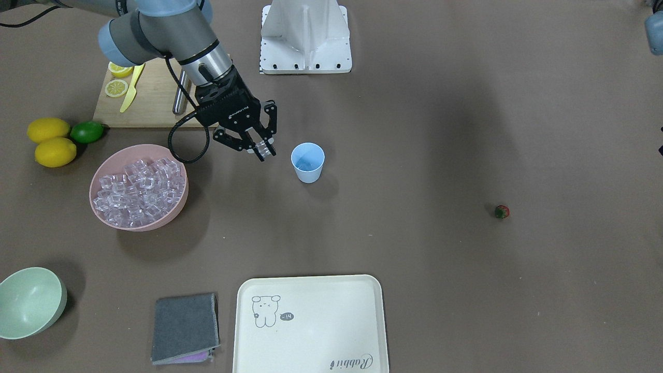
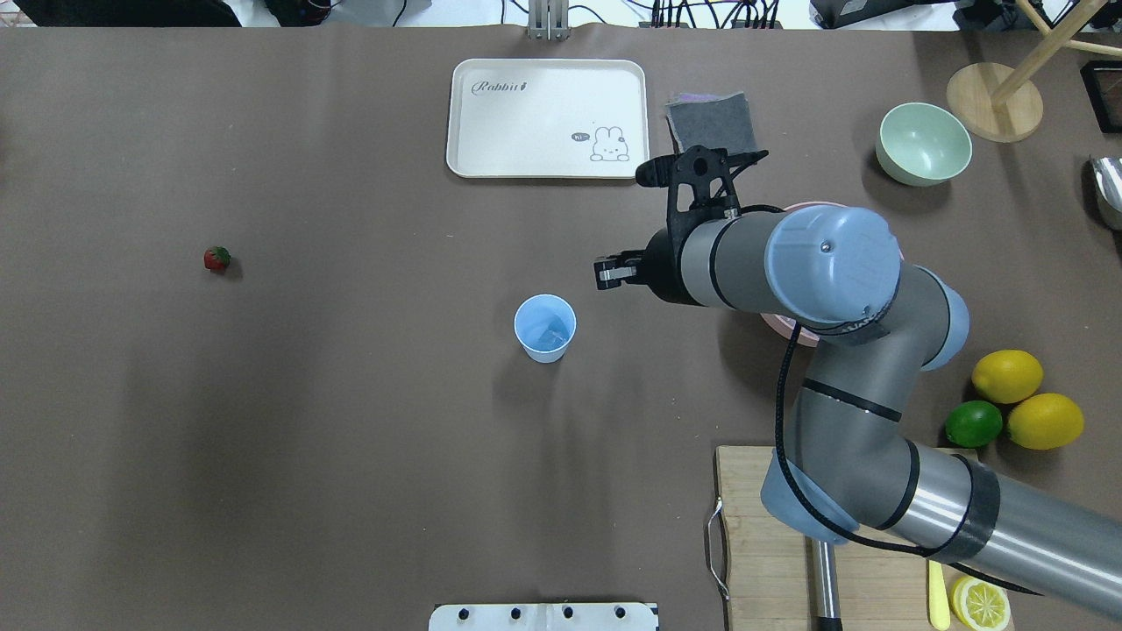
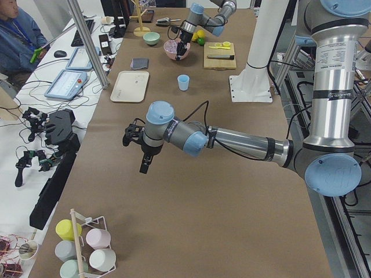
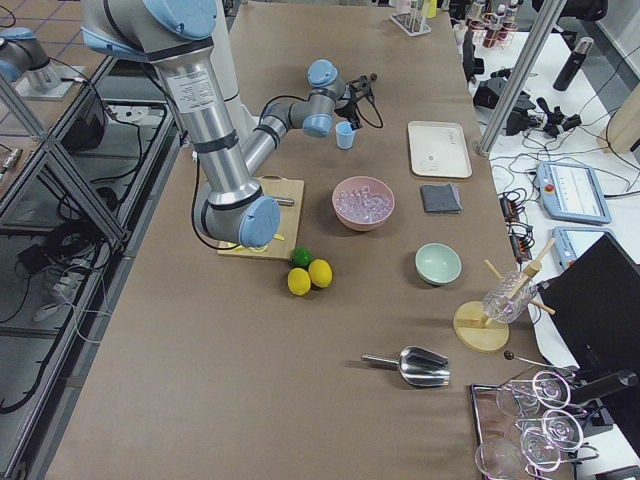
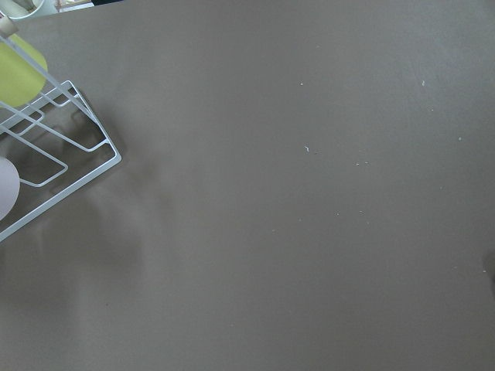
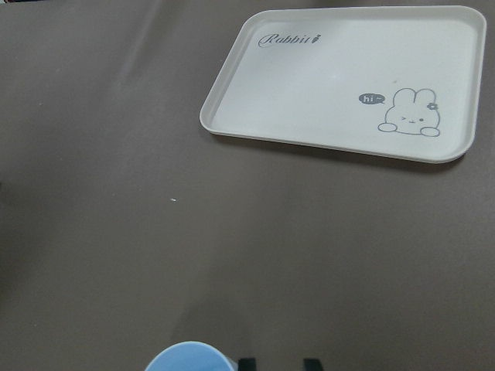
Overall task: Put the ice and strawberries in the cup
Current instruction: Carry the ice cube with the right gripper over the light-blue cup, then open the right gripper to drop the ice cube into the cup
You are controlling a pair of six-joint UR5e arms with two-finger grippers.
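Only the front-facing view shows the right gripper (image 1: 265,154) clearly: its two fingers are closed on a clear ice cube (image 1: 262,147), held above the table (image 1: 414,248) between the pink bowl (image 1: 173,213) and the cup (image 1: 307,162). From overhead the same gripper (image 2: 611,272) is mostly hidden by its own wrist, and just the tips poke out beside the cup (image 2: 545,329). The right wrist camera catches only the cup's blue rim (image 6: 189,357) at its lower edge, with the rabbit-printed tray (image 6: 348,77) beyond. The right arm reaches out from the robot's side over the cutting board (image 1: 155,98), its forearm angled down and the fingers tilted toward the cup. The cup stands upright mid-table, and something pale and glassy seems to lie at its bottom. The bowl, heaped with ice (image 1: 140,191), sits just beside the gripper on the side away from the cup. The strawberry (image 1: 501,211) lies alone on the table, well apart from the cup, with nothing between them. Two lemons (image 1: 48,129) and a lime (image 1: 87,132) sit near the board; a green bowl (image 1: 28,300) and a grey cloth (image 1: 185,326) lie near the tray. The left gripper (image 3: 143,169) shows only in the side view, pointing down far along the table near a wire rack (image 5: 62,147); it is spread open.
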